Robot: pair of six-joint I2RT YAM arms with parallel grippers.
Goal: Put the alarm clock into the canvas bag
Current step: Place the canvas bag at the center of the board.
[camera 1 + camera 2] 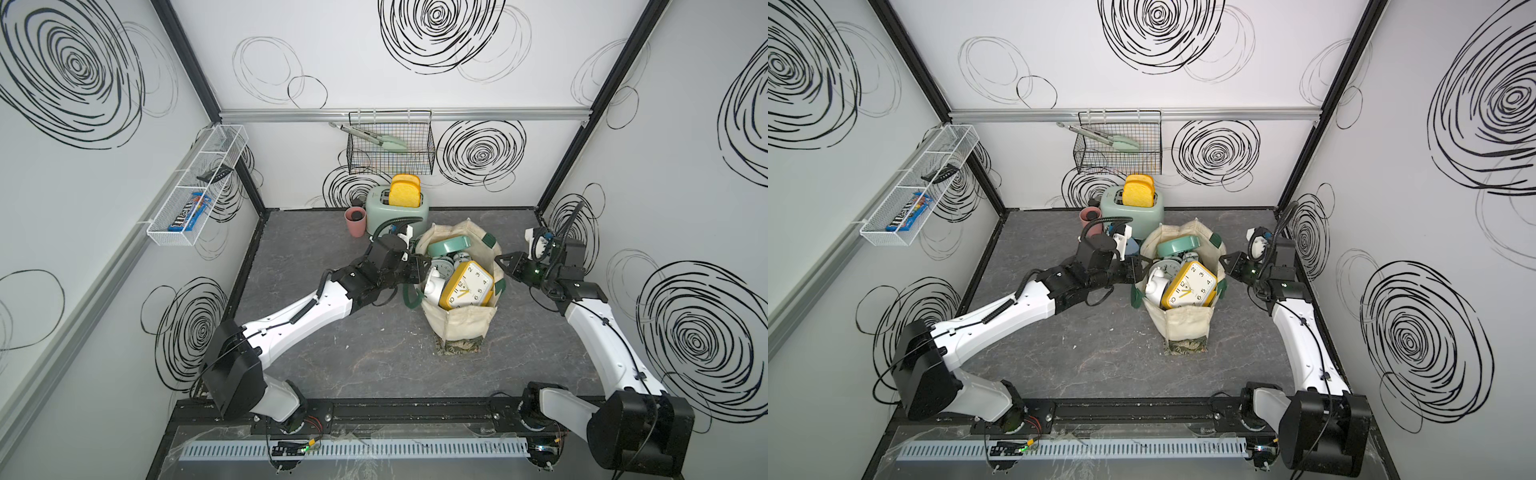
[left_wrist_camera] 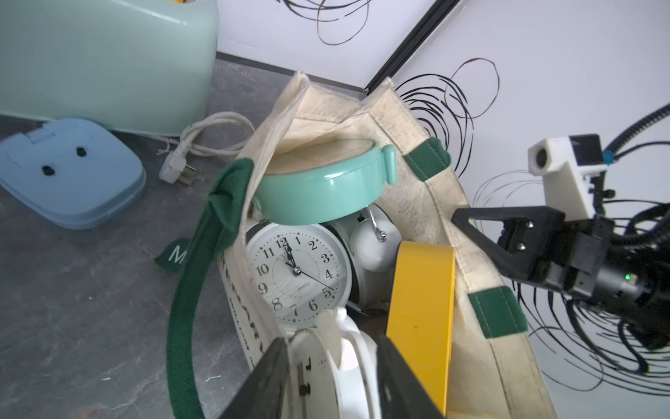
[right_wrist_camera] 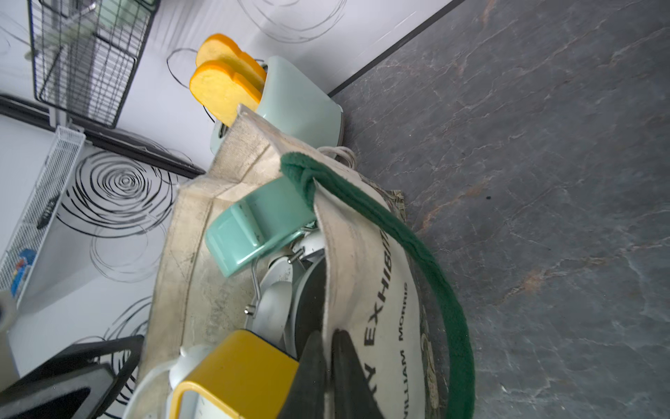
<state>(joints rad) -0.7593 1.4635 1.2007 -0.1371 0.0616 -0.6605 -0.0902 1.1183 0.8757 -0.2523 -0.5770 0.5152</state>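
The cream canvas bag [image 1: 457, 328] [image 1: 1185, 328] stands upright mid-table with its mouth held wide. Several alarm clocks fill it: a yellow square one [image 1: 467, 286], a mint one [image 1: 446, 245], a white twin-bell one [image 2: 297, 272] and a white one [image 1: 434, 286]. My left gripper [image 1: 424, 262] [image 2: 333, 342] is at the bag's left rim. Its jaws stand apart, and the white clock's back shows in the gap. My right gripper [image 1: 500, 262] [image 3: 329, 335] is at the right rim, its fingers pinched on the canvas edge [image 3: 328, 290].
A mint toaster [image 1: 397, 210] with yellow toast stands behind the bag. Its white plug cable [image 2: 203, 145], a pale blue flat object [image 2: 69, 174] and a pink cup [image 1: 355, 220] lie close by. A black wire basket [image 1: 390, 145] and a white wire shelf [image 1: 195, 183] hang on the walls.
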